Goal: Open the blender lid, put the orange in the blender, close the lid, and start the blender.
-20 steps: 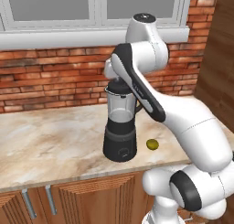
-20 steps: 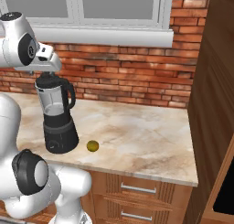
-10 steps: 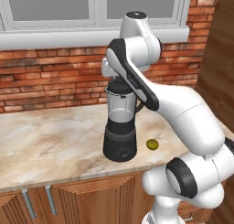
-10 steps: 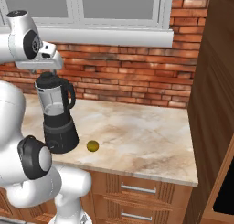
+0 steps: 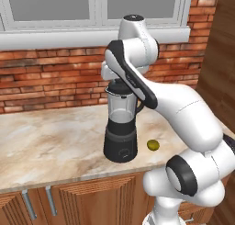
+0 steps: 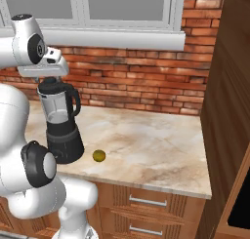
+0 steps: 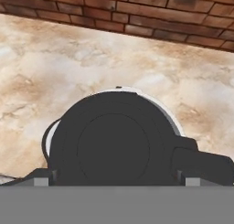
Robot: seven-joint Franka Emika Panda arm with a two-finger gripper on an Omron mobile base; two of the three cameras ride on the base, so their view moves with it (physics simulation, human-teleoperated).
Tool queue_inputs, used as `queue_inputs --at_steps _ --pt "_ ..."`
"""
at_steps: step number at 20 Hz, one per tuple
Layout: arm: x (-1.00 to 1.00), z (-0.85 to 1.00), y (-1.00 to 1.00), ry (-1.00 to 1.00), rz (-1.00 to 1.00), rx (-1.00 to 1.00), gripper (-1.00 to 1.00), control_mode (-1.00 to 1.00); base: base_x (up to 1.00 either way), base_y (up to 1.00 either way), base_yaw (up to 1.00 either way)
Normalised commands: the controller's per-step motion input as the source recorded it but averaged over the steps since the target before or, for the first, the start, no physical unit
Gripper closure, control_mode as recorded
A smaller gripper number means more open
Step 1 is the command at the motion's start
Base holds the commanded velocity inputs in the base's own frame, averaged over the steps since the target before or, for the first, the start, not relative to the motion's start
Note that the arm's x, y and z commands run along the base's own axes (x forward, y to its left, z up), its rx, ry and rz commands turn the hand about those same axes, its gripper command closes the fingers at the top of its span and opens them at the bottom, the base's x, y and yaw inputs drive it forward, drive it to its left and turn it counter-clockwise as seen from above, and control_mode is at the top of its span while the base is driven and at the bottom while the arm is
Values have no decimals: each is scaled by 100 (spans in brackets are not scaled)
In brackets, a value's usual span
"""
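a mottled beige marble counter (image 5: 50, 146) runs along a red brick wall (image 6: 136, 82) beneath a white-framed window (image 5: 92, 13), with brown wooden cabinets (image 6: 146, 209) under the worktop. near the front edge stands the blender (image 5: 121, 127), a black rounded base with a small front dial carrying a clear tapered jar with a black handle. the round black blender lid (image 7: 114, 143) with its raised central knob sits closed on the jar's rim. the small round yellowish-olive orange (image 5: 153, 145) lies on the counter just beside the base, on the handle side, apart from it. the white arm's two-finger gripper (image 7: 114, 179) hangs directly over the lid, looking straight down on it; its dark fingertips (image 7: 43, 176) stand spread as wide as the lid, one at each side, grasping nothing. whether the tips touch the lid's edge cannot be told.
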Motion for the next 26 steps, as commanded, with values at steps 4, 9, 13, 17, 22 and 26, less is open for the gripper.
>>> queue_inputs --at_steps 4,9,13,17,22,26 --pt "3 -10 4 3 2 -2 -100 -100 0 0 0" --pt "3 -5 3 1 1 -1 -100 -100 0 0 0" --pt "12 -10 0 2 1 -1 -100 -100 0 0 0" --pt "24 -13 0 3 2 0 -100 -100 0 0 0" --pt "8 -12 0 1 3 0 -100 -100 0 0 0" --pt "0 -19 0 0 4 -1 -100 -100 0 0 0"
